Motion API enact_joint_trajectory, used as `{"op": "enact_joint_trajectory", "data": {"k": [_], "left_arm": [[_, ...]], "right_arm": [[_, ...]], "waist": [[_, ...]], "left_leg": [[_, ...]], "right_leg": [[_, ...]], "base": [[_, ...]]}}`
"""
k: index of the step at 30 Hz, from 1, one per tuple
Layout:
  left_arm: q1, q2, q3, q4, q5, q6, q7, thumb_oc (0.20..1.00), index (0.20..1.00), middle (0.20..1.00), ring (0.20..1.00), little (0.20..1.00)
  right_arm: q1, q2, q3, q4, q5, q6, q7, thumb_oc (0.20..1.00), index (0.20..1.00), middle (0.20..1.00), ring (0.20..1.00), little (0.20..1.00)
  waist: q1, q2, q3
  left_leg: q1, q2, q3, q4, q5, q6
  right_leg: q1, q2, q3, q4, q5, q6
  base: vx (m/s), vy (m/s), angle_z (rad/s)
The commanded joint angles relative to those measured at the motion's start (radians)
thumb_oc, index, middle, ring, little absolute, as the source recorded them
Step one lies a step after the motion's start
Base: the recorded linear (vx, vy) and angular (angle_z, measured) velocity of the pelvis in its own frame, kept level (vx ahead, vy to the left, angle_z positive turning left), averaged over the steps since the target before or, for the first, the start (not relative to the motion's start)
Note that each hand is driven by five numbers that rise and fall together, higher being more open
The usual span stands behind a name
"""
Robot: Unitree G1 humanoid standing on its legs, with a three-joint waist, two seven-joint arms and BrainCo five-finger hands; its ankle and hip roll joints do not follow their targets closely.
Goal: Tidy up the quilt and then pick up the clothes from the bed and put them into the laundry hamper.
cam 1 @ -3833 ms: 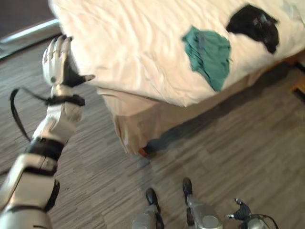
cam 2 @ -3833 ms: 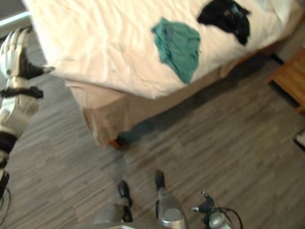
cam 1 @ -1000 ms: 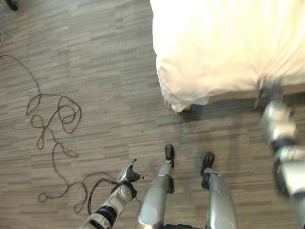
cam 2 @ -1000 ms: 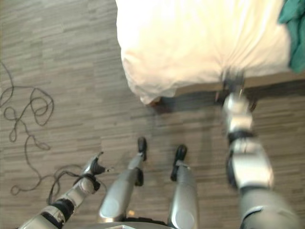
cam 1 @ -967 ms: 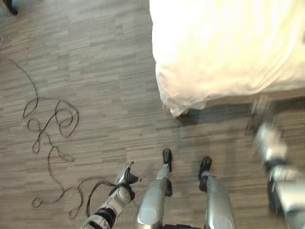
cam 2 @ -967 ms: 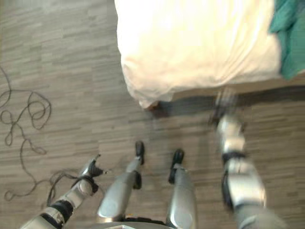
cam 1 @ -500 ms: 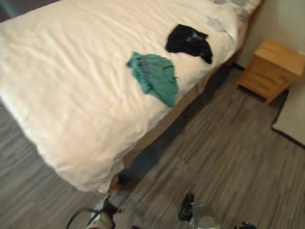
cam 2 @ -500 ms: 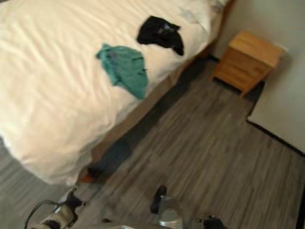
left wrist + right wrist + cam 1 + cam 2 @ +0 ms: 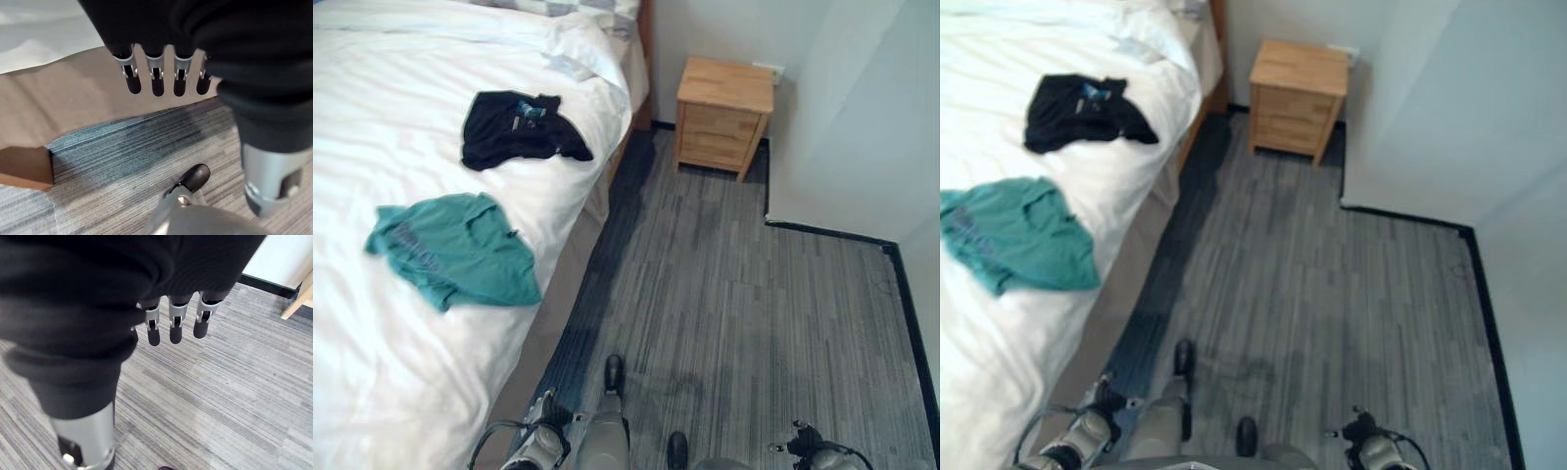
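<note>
Lying on the white quilt (image 9: 401,343) are two garments: a teal T-shirt (image 9: 455,250) near the bed's side edge and a black garment (image 9: 514,129) farther toward the headboard end, only a small gap from the first. The teal T-shirt carries a faint print; the black garment shows a small light patch; neither is legible. The left hand (image 9: 156,73) hangs low beside the bed's tan base panel (image 9: 73,103), its fingers straight and relaxed, holding nothing. The right hand (image 9: 176,318) hangs over the grey wood-look floor (image 9: 744,313), fingers likewise extended and empty. A wooden nightstand (image 9: 722,116) stands against the wall, just beside the head of the bed. A pillow (image 9: 592,47) rests at the head end.
</note>
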Motion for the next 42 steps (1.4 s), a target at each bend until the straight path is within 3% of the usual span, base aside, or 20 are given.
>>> {"op": "enact_joint_trajectory", "data": {"k": [1, 2, 5, 7, 10, 13, 16, 19, 21, 25, 26, 27, 29, 31, 33, 34, 36, 38, 39, 42], "left_arm": [[-0.041, 0.021, -0.004, 0.017, -0.013, 0.021, 0.024, 1.0, 1.0, 1.0, 1.0, 1.0], [-0.06, 0.034, -0.015, 0.024, -0.003, 0.039, 0.023, 1.0, 1.0, 1.0, 1.0, 1.0], [-0.073, 0.047, -0.032, 0.021, 0.017, 0.038, 0.016, 1.0, 1.0, 1.0, 1.0, 1.0], [-0.088, 0.055, -0.06, 0.006, 0.062, 0.029, 0.003, 1.0, 1.0, 1.0, 1.0, 1.0], [-0.098, 0.05, -0.063, 0.011, 0.087, 0.023, -0.001, 1.0, 1.0, 1.0, 1.0, 1.0], [-0.098, 0.047, -0.058, 0.026, 0.136, 0.016, 0.002, 1.0, 1.0, 1.0, 1.0, 1.0], [-0.08, 0.035, -0.059, 0.034, 0.143, 0.013, -0.001, 1.0, 1.0, 1.0, 1.0, 1.0], [-0.045, 0.035, -0.012, 0.025, 0.076, 0.018, 0.004, 1.0, 1.0, 1.0, 1.0, 1.0], [-0.052, 0.033, 0.005, 0.018, 0.029, 0.016, 0.028, 1.0, 1.0, 1.0, 1.0, 1.0], [-0.053, 0.022, 0.003, -0.006, 0.014, 0.013, 0.039, 1.0, 1.0, 1.0, 1.0, 1.0], [-0.024, 0.012, 0.015, -0.024, 0.01, 0.006, 0.03, 1.0, 1.0, 1.0, 1.0, 1.0], [-0.024, 0.012, 0.014, -0.025, 0.01, 0.006, 0.03, 1.0, 1.0, 1.0, 1.0, 1.0], [-0.012, 0.007, 0.04, -0.013, 0.018, 0.032, 0.011, 1.0, 1.0, 1.0, 1.0, 1.0], [0.009, -0.003, 0.05, -0.001, 0.014, 0.039, 0.008, 1.0, 1.0, 1.0, 1.0, 1.0], [0.022, -0.016, 0.055, 0.026, 0.037, 0.053, -0.003, 1.0, 1.0, 1.0, 1.0, 1.0], [0.017, -0.008, 0.062, 0.024, 0.042, 0.061, 0.008, 1.0, 1.0, 1.0, 1.0, 1.0], [0.012, -0.006, 0.067, 0.023, 0.037, 0.059, 0.013, 1.0, 1.0, 1.0, 1.0, 1.0], [0.01, 0.001, 0.068, 0.008, 0.026, 0.05, 0.021, 1.0, 1.0, 1.0, 1.0, 1.0], [0.012, 0.005, 0.066, 0.0, 0.02, 0.041, 0.024, 1.0, 1.0, 1.0, 1.0, 1.0], [0.012, 0.012, 0.059, 0.002, 0.026, 0.02, 0.022, 1.0, 1.0, 1.0, 1.0, 1.0]], "right_arm": [[-0.03, 0.002, -0.036, -0.08, -0.012, -0.003, -0.013, 1.0, 1.0, 1.0, 1.0, 1.0], [-0.043, 0.011, -0.048, -0.108, 0.005, 0.002, -0.025, 1.0, 1.0, 1.0, 1.0, 1.0], [-0.049, 0.013, -0.06, -0.115, 0.023, 0.001, -0.028, 1.0, 1.0, 1.0, 1.0, 1.0], [-0.034, 0.009, -0.084, -0.14, 0.074, -0.005, -0.032, 1.0, 1.0, 1.0, 1.0, 1.0], [-0.027, 0.008, -0.096, -0.128, 0.086, -0.008, -0.038, 1.0, 1.0, 1.0, 1.0, 1.0], [-0.024, 0.007, -0.085, -0.126, 0.064, -0.007, -0.04, 1.0, 1.0, 1.0, 1.0, 1.0], [-0.003, -0.013, -0.097, -0.109, 0.069, -0.008, -0.04, 1.0, 1.0, 1.0, 1.0, 1.0], [0.006, -0.031, -0.106, -0.075, 0.077, -0.002, -0.03, 1.0, 1.0, 1.0, 1.0, 1.0], [-0.027, -0.05, -0.092, -0.069, 0.064, 0.001, -0.03, 1.0, 1.0, 1.0, 1.0, 1.0], [-0.042, -0.062, -0.061, -0.078, 0.029, 0.005, -0.019, 1.0, 1.0, 1.0, 1.0, 1.0], [-0.029, -0.074, -0.055, -0.114, -0.001, -0.008, -0.021, 1.0, 1.0, 1.0, 1.0, 1.0], [-0.029, -0.075, -0.055, -0.115, -0.001, -0.008, -0.021, 1.0, 1.0, 1.0, 1.0, 1.0], [-0.021, -0.076, -0.127, -0.203, 0.049, -0.007, -0.033, 1.0, 1.0, 1.0, 1.0, 1.0], [-0.005, -0.077, -0.152, -0.253, 0.067, -0.006, -0.04, 1.0, 1.0, 1.0, 1.0, 1.0], [0.03, -0.069, -0.225, -0.371, 0.107, -0.018, -0.065, 1.0, 1.0, 1.0, 1.0, 1.0], [0.061, -0.081, -0.249, -0.581, 0.083, -0.038, -0.08, 1.0, 1.0, 1.0, 1.0, 1.0], [0.079, -0.093, -0.253, -0.664, 0.061, -0.041, -0.078, 1.0, 1.0, 1.0, 1.0, 1.0], [0.081, -0.146, -0.256, -0.798, -0.002, -0.059, -0.072, 1.0, 1.0, 1.0, 1.0, 1.0], [0.073, -0.175, -0.262, -0.862, -0.029, -0.071, -0.068, 1.0, 1.0, 1.0, 1.0, 1.0], [0.037, -0.247, -0.27, -1.0, -0.089, -0.096, -0.058, 1.0, 1.0, 1.0, 1.0, 1.0]], "waist": [[-0.004, -0.037, 0.05], [-0.049, -0.014, 0.084], [-0.077, 0.015, 0.096], [-0.138, 0.03, 0.1], [-0.173, 0.03, 0.093], [-0.216, 0.043, 0.087], [-0.216, 0.059, 0.076], [-0.169, 0.039, 0.1], [-0.126, 0.007, 0.124], [-0.076, -0.004, 0.113], [-0.049, 0.021, 0.08], [-0.048, 0.018, 0.081], [-0.078, 0.026, 0.044], [-0.066, 0.023, 0.032], [-0.088, 0.012, 0.031], [-0.126, 0.012, 0.06], [-0.136, 0.013, 0.067], [-0.139, 0.011, 0.079], [-0.136, 0.012, 0.083], [-0.129, -0.01, 0.07]], "left_leg": [[0.056, -0.028, 0.031, 0.159, -0.109, 0.048], [0.155, -0.01, 0.063, 0.13, -0.139, 0.081], [0.249, -0.003, 0.078, 0.064, -0.146, 0.086], [0.393, -0.023, 0.082, -0.031, -0.186, 0.063], [0.462, -0.028, 0.061, -0.044, -0.248, 0.032], [0.54, -0.008, 0.045, -0.04, -0.299, 0.009], [0.535, 0.003, 0.015, 0.187, -0.263, -0.021], [0.301, 0.024, -0.002, 0.724, -0.037, -0.046], [0.152, 0.05, 0.05, 0.894, -0.073, -0.037], [0.051, 0.058, 0.134, 0.695, -0.109, -0.036], [0.054, 0.051, 0.314, 0.307, -0.098, -0.022], [0.063, 0.046, 0.317, 0.296, -0.093, -0.021], [0.141, 0.099, 0.587, 0.141, -0.097, -0.008], [0.159, 0.056, 0.56, 0.129, -0.116, 0.025], [0.212, -0.011, 0.514, 0.089, -0.164, 0.082], [0.274, -0.034, 0.472, 0.062, -0.185, 0.11], [0.306, -0.039, 0.444, 0.036, -0.187, 0.114], [0.337, -0.032, 0.376, 0.028, -0.193, 0.106], [0.334, -0.018, 0.353, 0.028, -0.173, 0.099], [0.339, -0.025, 0.24, -0.004, -0.171, 0.063]], "right_leg": [[-0.08, -0.188, -0.077, 0.495, 0.102, 0.248], [-0.242, -0.207, -0.073, 0.744, 0.21, 0.243], [-0.335, -0.211, -0.13, 0.791, 0.17, 0.228], [-0.413, -0.16, -0.191, 0.557, 0.1, 0.222], [-0.432, -0.16, -0.215, 0.218, 0.127, 0.234], [-0.502, -0.146, -0.1, 0.063, 0.187, 0.268], [-0.435, -0.115, -0.081, 0.072, 0.215, 0.225], [-0.299, -0.113, -0.122, 0.085, 0.182, 0.14], [-0.216, -0.136, -0.148, 0.051, 0.144, 0.119], [-0.111, -0.161, -0.168, 0.008, 0.089, 0.132], [-0.037, -0.151, -0.23, 0.027, 0.01, 0.156], [-0.035, -0.155, -0.229, 0.028, 0.008, 0.157], [0.015, -0.144, -0.328, 0.138, -0.062, 0.18], [0.01, -0.166, -0.351, 0.221, -0.057, 0.2], [-0.068, -0.242, -0.368, 0.515, 0.082, 0.27], [-0.177, -0.285, -0.317, 0.74, 0.182, 0.29], [-0.238, -0.303, -0.288, 0.818, 0.176, 0.291], [-0.272, -0.329, -0.273, 0.779, 0.146, 0.28], [-0.285, -0.316, -0.274, 0.698, 0.132, 0.245], [-0.274, -0.268, -0.162, 0.366, 0.071, 0.241]], "base": [[0.67, 0.326, -1.06], [0.31, 0.175, -0.79], [0.49, 0.196, -0.44], [0.89, 0.09, -0.14], [0.56, -0.073, 0.07], [0.71, -0.115, 0.5], [0.65, -0.194, 0.24], [0.5, -0.342, 0.25], [0.47, -0.316, 0.05], [0.53, -0.029, 0.06], [0.59, 0.045, -0.03], [0.83, 0.043, 0.19], [0.65, 0.124, 1.04], [0.42, 0.2, 0.97], [0.42, 0.261, 0.61], [0.36, 0.209, 1.24], [0.25, 0.052, 2.13], [0.27, -0.126, 1.45], [0.2, -0.216, 1.21], [0.26, -0.312, 1.67]]}}
